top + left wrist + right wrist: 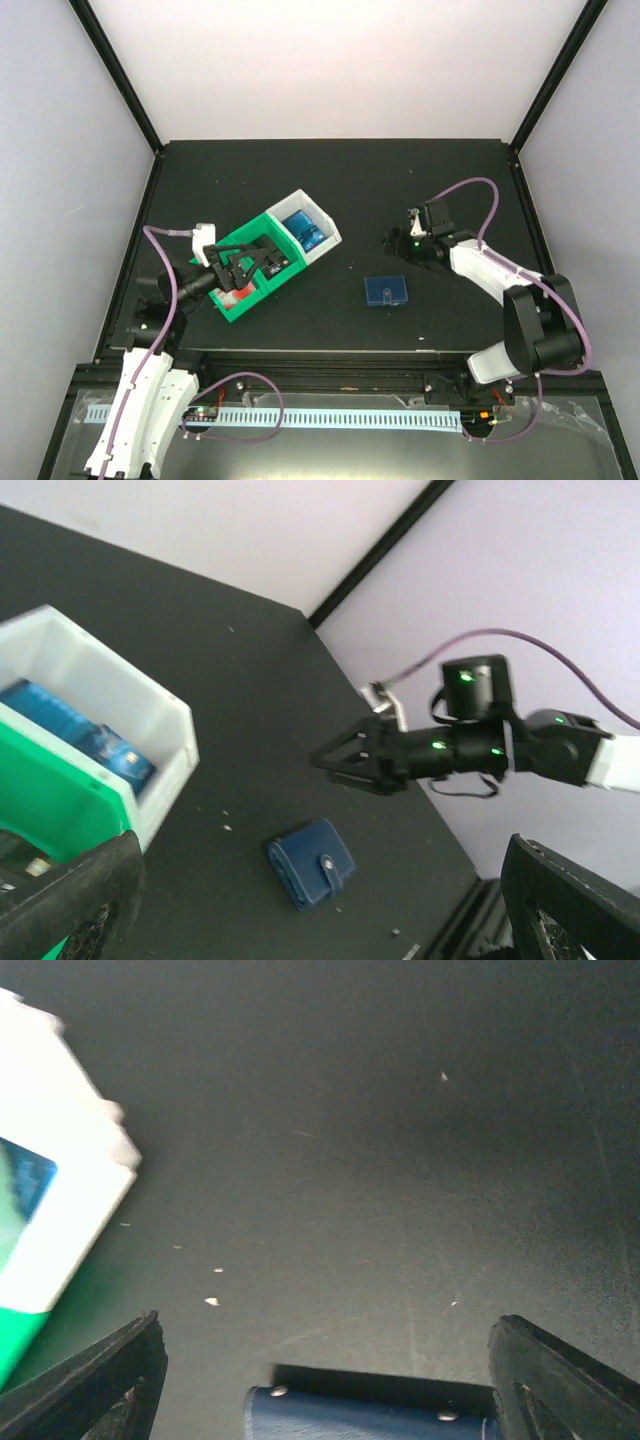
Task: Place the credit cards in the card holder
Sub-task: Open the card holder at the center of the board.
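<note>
— Where does the card holder (387, 290) lie?

— Closed, clasp tab up, flat on the black surface (450, 180), right of centre and well apart from the bins. The right gripper (393, 240) hangs near its far edge, pointing left. The right wrist view catches the card holder's edge low between the two fingers.

— And the jaws?

— Both pairs stand wide apart, holding nothing. The left gripper (262, 258) hovers over the green bin (235, 312) at the left, its fingers framing the left wrist view at either bottom corner. That view takes in the card holder too, with the right gripper beyond it.

— The cards?

— Blue cards (303, 233) sit stacked in the white bin (333, 238), which stands against the green bin's far-right end. Red-and-white cards (236, 297) show in the green bin's near-left compartment, partly hidden under the left gripper. The rest of that bin is too shadowed to make out.
</note>
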Robot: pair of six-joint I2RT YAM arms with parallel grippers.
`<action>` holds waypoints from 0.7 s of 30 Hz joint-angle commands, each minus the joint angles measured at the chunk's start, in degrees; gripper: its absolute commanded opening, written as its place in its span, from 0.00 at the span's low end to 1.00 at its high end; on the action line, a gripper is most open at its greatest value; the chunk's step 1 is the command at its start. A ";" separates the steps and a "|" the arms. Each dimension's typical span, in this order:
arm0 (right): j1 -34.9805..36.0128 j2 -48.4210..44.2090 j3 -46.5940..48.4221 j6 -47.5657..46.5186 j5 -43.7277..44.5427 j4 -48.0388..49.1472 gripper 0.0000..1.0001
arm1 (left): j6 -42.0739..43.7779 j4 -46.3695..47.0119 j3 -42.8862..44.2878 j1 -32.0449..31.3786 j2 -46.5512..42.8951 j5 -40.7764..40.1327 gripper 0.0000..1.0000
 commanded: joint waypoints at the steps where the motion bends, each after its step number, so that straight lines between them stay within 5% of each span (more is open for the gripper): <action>1: 2.73 4.24 2.32 -1.91 7.19 -2.12 0.86 | -2.55 3.80 -1.56 -3.26 -0.34 2.86 0.99; 9: 6.71 9.13 0.75 -2.03 6.65 -3.01 0.64 | -7.07 3.13 -5.45 -13.34 -1.23 -5.64 0.99; 21: 9.86 -1.83 -11.83 5.43 9.96 -4.99 0.71 | -11.75 6.55 -8.62 -32.27 8.36 -18.80 0.99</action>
